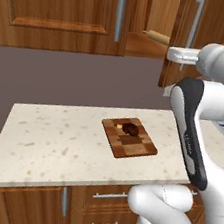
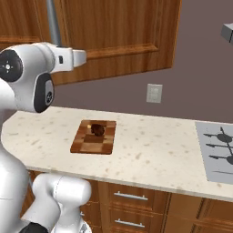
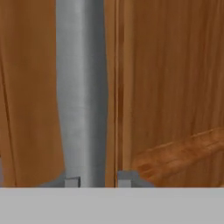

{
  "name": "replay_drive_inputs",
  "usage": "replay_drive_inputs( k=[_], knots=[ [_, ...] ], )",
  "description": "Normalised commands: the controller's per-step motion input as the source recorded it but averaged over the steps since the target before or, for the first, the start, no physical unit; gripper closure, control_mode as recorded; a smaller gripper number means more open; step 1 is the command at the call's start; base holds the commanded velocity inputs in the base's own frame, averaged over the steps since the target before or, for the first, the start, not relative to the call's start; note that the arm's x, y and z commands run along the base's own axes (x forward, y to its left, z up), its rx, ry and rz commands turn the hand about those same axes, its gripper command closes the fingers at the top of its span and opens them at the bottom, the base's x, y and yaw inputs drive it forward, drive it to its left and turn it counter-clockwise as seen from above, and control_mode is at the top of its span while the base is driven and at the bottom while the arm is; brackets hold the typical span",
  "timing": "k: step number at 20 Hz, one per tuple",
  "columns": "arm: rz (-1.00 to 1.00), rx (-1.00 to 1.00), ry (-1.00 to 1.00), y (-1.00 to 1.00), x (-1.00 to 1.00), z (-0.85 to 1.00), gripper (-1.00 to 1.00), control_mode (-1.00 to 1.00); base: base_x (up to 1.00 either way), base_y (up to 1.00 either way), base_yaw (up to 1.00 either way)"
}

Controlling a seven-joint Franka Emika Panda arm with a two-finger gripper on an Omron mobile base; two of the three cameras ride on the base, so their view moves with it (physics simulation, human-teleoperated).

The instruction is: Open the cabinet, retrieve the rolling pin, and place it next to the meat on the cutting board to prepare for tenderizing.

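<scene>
- Fingertips point(image 3: 72, 181) of my gripper point(image 3: 98, 181) sit either side of the silver bar handle point(image 3: 81, 92) in the hand view. The jaws stand narrow, with the bar between them; whether the pads press it or have just slackened, I cannot tell.
- From the left base view, the cabinet point(image 1: 62, 11) door point(image 1: 216, 28) beside the gripper is swung out, and the opening lies to the gripper's left.
- My judgement: the door-opening step is about done. To finish well I let the jaws spread enough to clear the bar, then back straight off along the approach line so I don't drag the door shut.
- Inside the opening, left of and slightly above the gripper in the left base view, a light-tan end of the rolling pin point(image 1: 157, 37) lies on the shelf; the rest is hidden by the frame.
- Well below the gripper, the cutting board point(image 1: 134, 146) rests on the counter point(image 1: 53, 146). On it sit the meat point(image 1: 130, 129) and, beside the meat, a tiny pale yellow piece point(image 1: 119, 126).
- Bare board shows on the near side of the meat, room for the pin, I judge.
</scene>
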Motion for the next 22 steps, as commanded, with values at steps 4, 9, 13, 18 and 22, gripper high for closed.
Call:
replay_drive_inputs(
  k=[4, 9, 13, 18, 22],
  knots=[
    [0.05, 0.00, 0.00, 0.03, -0.40, -0.13, -1.00, -1.00, 0.00, 0.00, 0.00],
    [0.05, 0.00, -0.09, 0.08, -0.92, -0.03, -1.00, -1.00, 0.00, 0.00, 0.00],
    [0.00, -0.03, -0.12, 0.24, -0.99, 0.00, -1.00, -1.00, 0.00, 0.00, 0.00],
    [-0.05, -0.12, -0.03, 0.86, -0.54, -0.02, -1.00, -1.00, 0.00, 0.00, 0.00],
    [-0.18, -0.23, 0.05, 0.88, -0.01, -0.09, -1.00, -1.00, 0.00, 0.00, 0.00]
  ],
)
